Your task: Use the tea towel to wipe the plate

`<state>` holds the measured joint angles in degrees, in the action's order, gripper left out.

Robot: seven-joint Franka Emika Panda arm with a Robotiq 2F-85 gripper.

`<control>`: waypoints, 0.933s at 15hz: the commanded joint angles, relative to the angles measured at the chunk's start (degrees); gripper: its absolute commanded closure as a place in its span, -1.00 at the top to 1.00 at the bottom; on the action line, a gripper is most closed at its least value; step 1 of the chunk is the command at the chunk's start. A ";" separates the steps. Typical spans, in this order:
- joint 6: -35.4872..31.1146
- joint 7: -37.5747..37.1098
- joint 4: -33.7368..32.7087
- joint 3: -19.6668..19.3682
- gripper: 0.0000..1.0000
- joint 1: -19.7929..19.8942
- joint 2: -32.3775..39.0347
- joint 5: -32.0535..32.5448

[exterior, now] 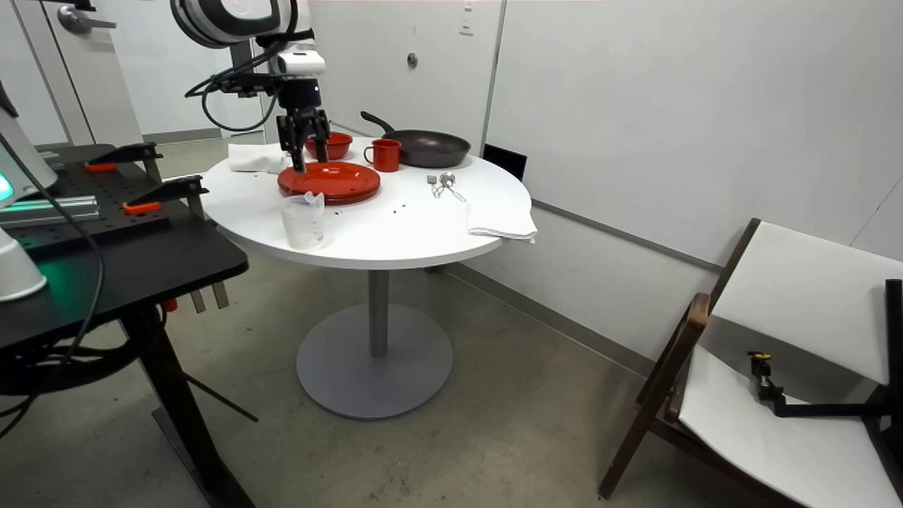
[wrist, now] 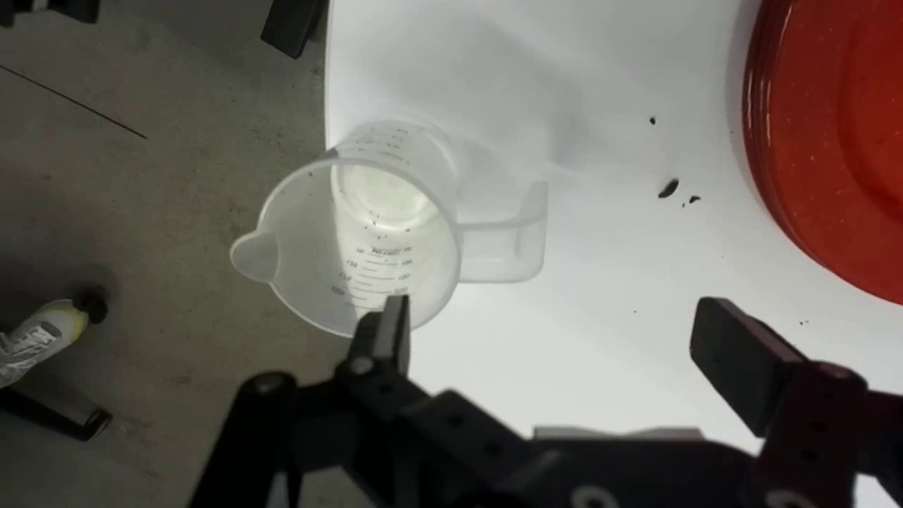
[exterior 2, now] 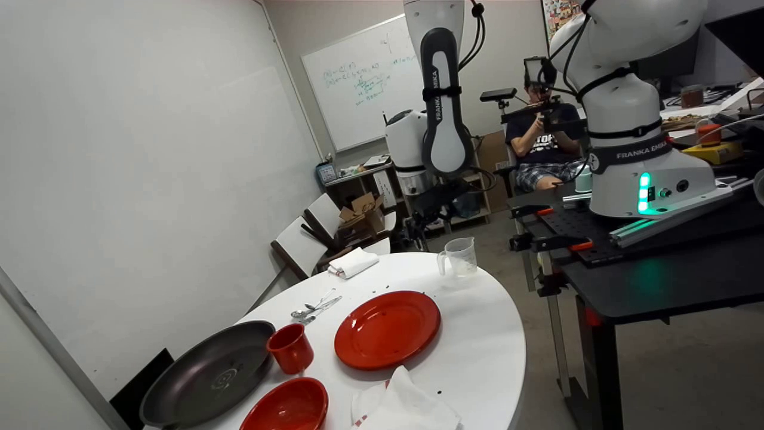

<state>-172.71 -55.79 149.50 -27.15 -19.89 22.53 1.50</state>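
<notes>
- The gripper (wrist: pixel 554 346) points down above the tabletop (wrist: pixel 585 381), jaws spread wide apart and holding nothing; in the wrist view, bare white surface shows in the gap.
- Over it, the arm (exterior 2: pixel 444 101) hangs nearly upright in an exterior view, its upper part cut off by the top of the frame.
- A clear measuring cup (wrist: pixel 388 254) stands upright near the tabletop's edge; one jaw overlaps its rim in the wrist view, yet an exterior view shows them apart.
- Dark specks (wrist: pixel 668 188) lie between the measuring cup and the plate (exterior 2: pixel 388 328), which sits flat, round and red.
- The tea towel (exterior 2: pixel 412 406), white with small red marks, lies folded just beside the plate, well apart from the gripper; whether towel and plate touch, I cannot tell.
- Past the plate, a red mug (exterior 2: pixel 290 349) stands upright near a red bowl (exterior 2: pixel 289 406).
- Metal utensils (exterior: pixel 447 178) lie near a second white cloth (exterior: pixel 502 224).
- A black frying pan (exterior 2: pixel 209 379) rests just beside the red mug.
</notes>
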 commanded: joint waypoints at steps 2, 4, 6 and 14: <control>0.32 -4.08 -3.13 -0.83 1.00 -0.61 2.88 -4.20; 0.88 -5.53 -3.86 -0.67 1.00 -0.30 3.49 -6.03; 1.97 -7.37 -4.52 -0.76 1.00 -0.15 4.06 -7.63; 6.94 -14.93 -6.32 0.93 1.00 3.77 5.39 -9.89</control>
<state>-168.22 -68.19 144.90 -27.70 -18.34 27.36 -7.20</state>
